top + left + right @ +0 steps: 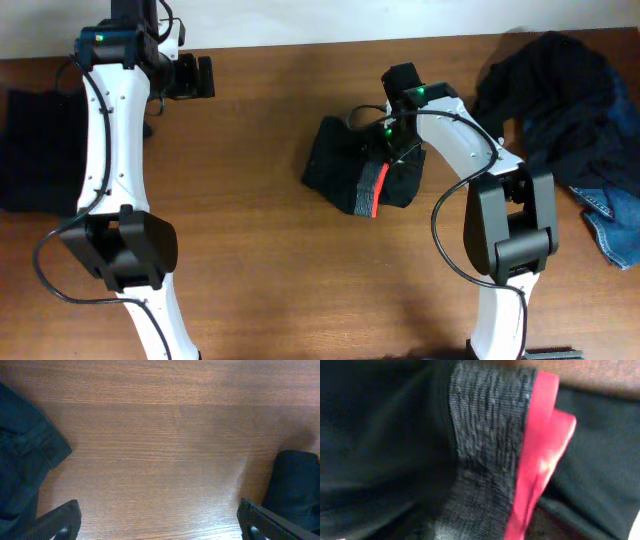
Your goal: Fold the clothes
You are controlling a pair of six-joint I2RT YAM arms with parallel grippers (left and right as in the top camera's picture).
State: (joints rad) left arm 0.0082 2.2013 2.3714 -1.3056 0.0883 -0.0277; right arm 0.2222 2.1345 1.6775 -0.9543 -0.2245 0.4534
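A small black garment [340,165] with a red-and-grey band [376,190] lies bunched at the table's middle. My right gripper [392,138] is down on its right part. In the right wrist view the grey band [490,435] and its red edge [540,455] fill the frame up close, and the fingers are hidden. A heap of dark clothes [560,95] with blue jeans [610,215] lies at the far right. My left gripper [195,76] hovers at the back left, open and empty [162,527], over bare wood.
A black folded garment [35,150] lies at the table's left edge; dark fabric [22,470] also shows at the left of the left wrist view. A dark shape [297,485] sits at that view's right side.
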